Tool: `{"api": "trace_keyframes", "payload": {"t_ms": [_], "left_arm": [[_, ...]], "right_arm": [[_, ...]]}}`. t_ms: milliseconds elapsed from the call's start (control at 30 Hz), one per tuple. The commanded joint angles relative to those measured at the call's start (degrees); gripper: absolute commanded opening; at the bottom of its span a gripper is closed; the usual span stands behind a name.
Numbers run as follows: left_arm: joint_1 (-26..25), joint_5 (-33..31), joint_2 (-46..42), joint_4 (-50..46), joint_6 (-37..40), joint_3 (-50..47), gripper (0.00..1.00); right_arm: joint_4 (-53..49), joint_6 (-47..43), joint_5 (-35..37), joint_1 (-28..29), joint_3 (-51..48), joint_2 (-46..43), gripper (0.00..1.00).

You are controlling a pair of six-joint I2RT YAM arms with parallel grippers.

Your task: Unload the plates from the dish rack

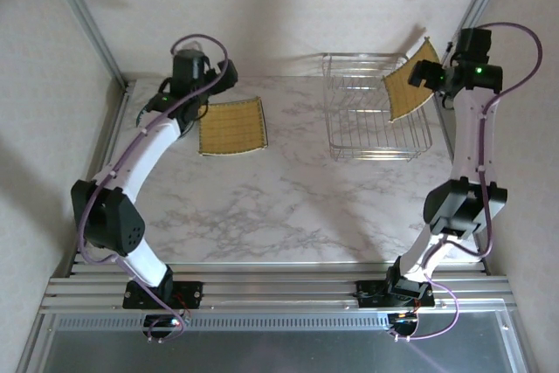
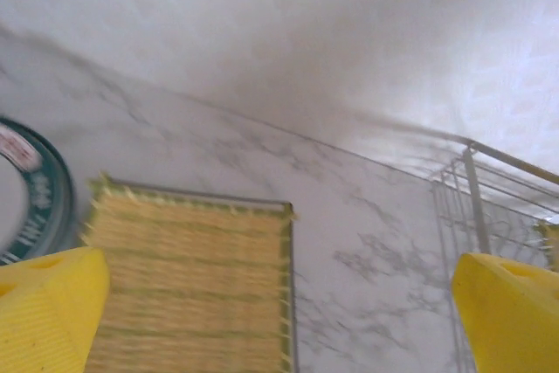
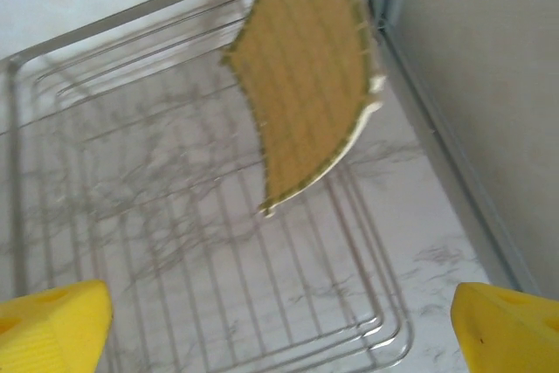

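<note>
The wire dish rack [image 1: 376,124] stands at the back right of the marble table. One yellow grid-patterned square plate [image 1: 409,85] leans on edge against its right side, seen close up as the tilted plate [image 3: 306,85] over the rack floor [image 3: 175,242]. My right gripper [image 1: 430,74] hovers just right of it, open, its yellow fingertips [image 3: 52,325] wide apart and empty. A second yellow square plate [image 1: 231,126] lies flat on the table. My left gripper [image 1: 217,85] is open above its far left corner, over that plate [image 2: 192,277]. A round plate with a dark teal rim [image 2: 31,189] lies left of it.
Aluminium frame posts [image 1: 87,15] and pale walls close in the table on both sides. The right wall [image 3: 489,85] runs close beside the rack. Bare marble [image 1: 288,207] stretches between the flat plate and the arm bases. The rack's corner [image 2: 480,207] shows at the right of the left wrist view.
</note>
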Motion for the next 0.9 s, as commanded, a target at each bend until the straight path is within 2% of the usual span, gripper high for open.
{"api": "trace_keyframes", "payload": {"t_ms": [0,100,200,467,867], "left_arm": [[3.3,3.4,2.1,-17.7,14.9,4.8,1.0],[4.0,4.4,7.3,-27.4,19.2,11.6,1.0],[4.4,3.6,10.9,-31.3,21.4,14.7,1.0],[6.9,10.6,14.9,-27.7,22.3,14.3,1.0],[8.3,14.2,21.0,-27.6,23.0,16.9,1.0]], "right_arm": [[-5.3,-1.4,0.6,-1.4,11.0,7.4,0.99],[-9.4,-2.4,1.6,-1.4,22.8,15.4,0.99],[-10.5,-3.0,2.1,-1.4,29.1,20.6,0.99],[2.7,-4.6,5.7,-1.4,18.9,21.8,0.99],[9.6,-3.2,6.9,-1.3,28.2,31.9,0.97]]}}
